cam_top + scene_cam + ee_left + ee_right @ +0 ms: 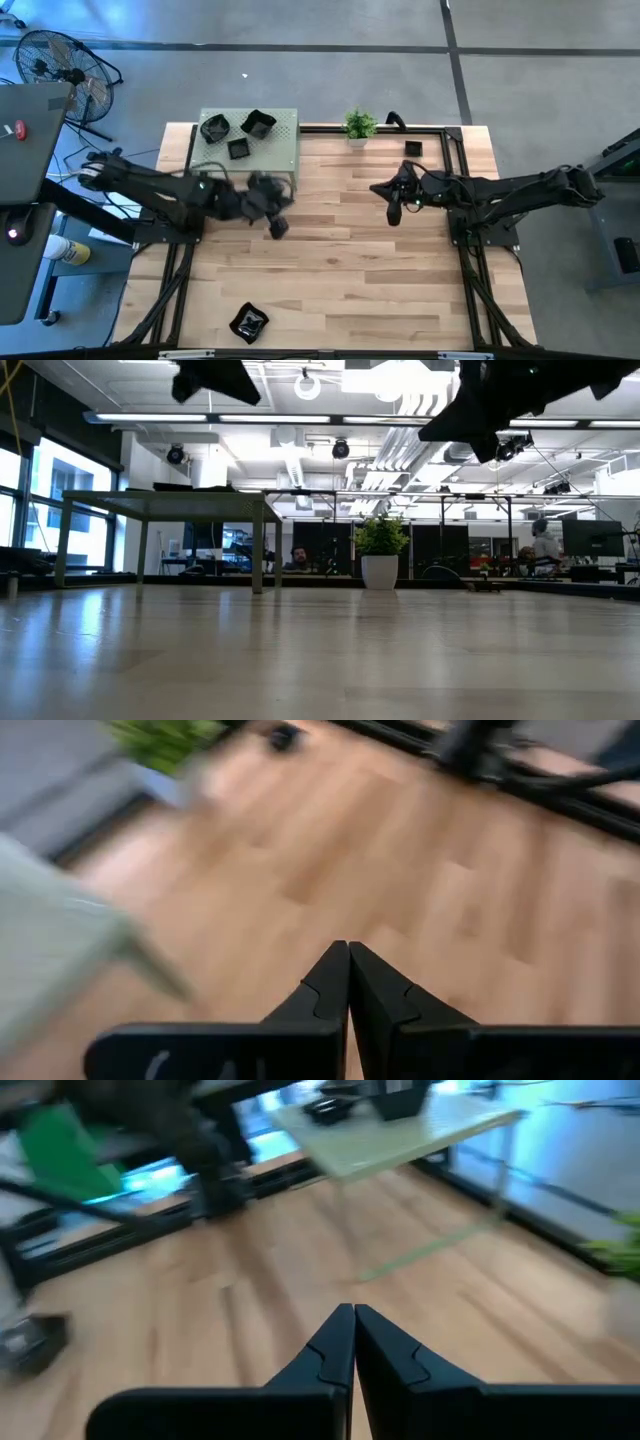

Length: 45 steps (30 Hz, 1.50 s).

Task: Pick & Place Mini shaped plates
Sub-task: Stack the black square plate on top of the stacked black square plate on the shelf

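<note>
No readable brand, label or writing shows on any item.

A pale green raised platform (285, 150) stands at the table's (340, 270) far left corner. Three black plates rest on its top: one (214, 128) at the far left, one (258, 124) beside it toward the right, and a small square one (239, 149) nearer the front. A fourth plate (248, 323) lies alone on the wood near the front edge, left of centre, well apart from both arms. A small dark item (413, 148) sits by the far rail on the right side; whether it is a plate cannot be told. A potted plant (359, 127) stands at the far edge, near centre.

The left gripper (277, 226) hangs just beyond the platform's front right corner, over bare wood. Its fingers (330, 982) are pressed together tip to tip and carry nothing. The right gripper (393, 213) is right of centre, toward the far half of the table, fingers (335, 1342) likewise fully closed and empty.

The middle and front of the table lie open between the two arms. Black frame rails (462, 270) run along the far edge and both sides. In the low view both arms are well above the surface, with the plant and the platform's legs on the far side.
</note>
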Tool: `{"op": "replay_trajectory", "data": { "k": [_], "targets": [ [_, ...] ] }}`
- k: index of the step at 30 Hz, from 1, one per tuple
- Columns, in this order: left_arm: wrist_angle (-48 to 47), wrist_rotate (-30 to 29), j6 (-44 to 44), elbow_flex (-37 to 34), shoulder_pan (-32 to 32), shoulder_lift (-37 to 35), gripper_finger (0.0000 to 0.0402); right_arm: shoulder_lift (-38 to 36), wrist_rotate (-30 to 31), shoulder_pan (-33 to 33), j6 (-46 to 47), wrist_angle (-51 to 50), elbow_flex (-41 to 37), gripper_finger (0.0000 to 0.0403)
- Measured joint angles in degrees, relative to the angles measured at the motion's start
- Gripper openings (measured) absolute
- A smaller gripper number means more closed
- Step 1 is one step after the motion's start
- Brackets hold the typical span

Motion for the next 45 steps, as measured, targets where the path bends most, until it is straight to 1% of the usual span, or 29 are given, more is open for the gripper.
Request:
{"op": "replay_trajectory", "data": {
  "k": [1, 3, 7, 9, 11, 15, 18, 24, 26, 28, 31, 33, 38, 41, 45],
  "targets": [
    [4.50, 1.19, -0.05, -2.69, -0.58, 0.00, 0.0000, 0.00, 1.70, -0.16, 0.51, -1.81, 1.08, 0.0007],
    [16.51, 3.52, -0.77, -9.21, -1.45, -0.04, 0.0000, 0.00, 4.61, -1.45, 2.37, -7.19, 3.90, 0.0007],
    [39.60, 6.44, -1.65, -21.58, -3.10, -0.54, 0.0000, -0.02, 7.55, -6.68, 8.15, -17.88, 9.41, 0.0002],
    [47.17, 7.01, -1.65, -25.60, -4.16, -0.59, 0.0000, -0.04, 7.33, -10.44, 10.39, -21.97, 10.58, 0.0002],
    [51.47, 6.65, -1.48, -27.91, -5.16, -0.59, 0.0000, -0.02, 5.32, -15.49, 12.46, -24.57, 10.29, 0.0002],
    [52.98, 4.28, -0.56, -28.79, -6.71, -0.59, 0.0000, -0.01, -4.80, -27.09, 17.15, -28.22, 8.37, 0.0001],
    [53.01, 4.16, 0.20, -28.79, -6.66, -0.63, 0.0000, 0.00, -8.86, -34.75, 19.13, -30.57, 7.11, 0.0002],
    [52.91, 2.88, 0.22, -28.79, -6.60, -0.63, 0.0000, 0.82, -8.31, -45.58, 19.35, -33.23, 6.93, 0.0021],
    [52.40, 2.43, 0.29, -28.79, -6.60, -0.63, 0.0000, 2.69, -7.70, -48.62, 18.37, -33.42, 6.93, 0.0033],
    [51.90, 0.58, 0.93, -28.79, -6.60, -0.63, 0.0000, 5.31, -7.83, -51.14, 16.93, -33.37, 6.93, 0.0048],
    [51.57, -2.76, 1.24, -28.79, -6.60, -0.63, 0.0000, 10.22, -7.83, -54.34, 14.83, -33.08, 6.93, 0.0073],
    [51.53, -4.70, 1.27, -28.79, -6.60, -0.63, 0.0000, 13.05, -6.59, -55.69, 14.28, -32.12, 6.93, 0.0090],
    [51.39, -7.05, 1.09, -28.82, -6.60, -0.63, 0.0000, 18.04, -2.50, -55.41, 14.55, -27.96, 6.96, 0.0119],
    [51.21, -6.07, 1.33, -29.53, -5.98, -1.19, 0.0000, 20.73, -0.22, -55.43, 16.38, -25.66, 6.98, 0.0123],
    [52.81, 0.04, 0.80, -32.45, -3.50, -4.65, 0.0000, 23.91, 3.03, -54.52, 18.09, -24.77, 6.98, 0.0122]
  ]
}}
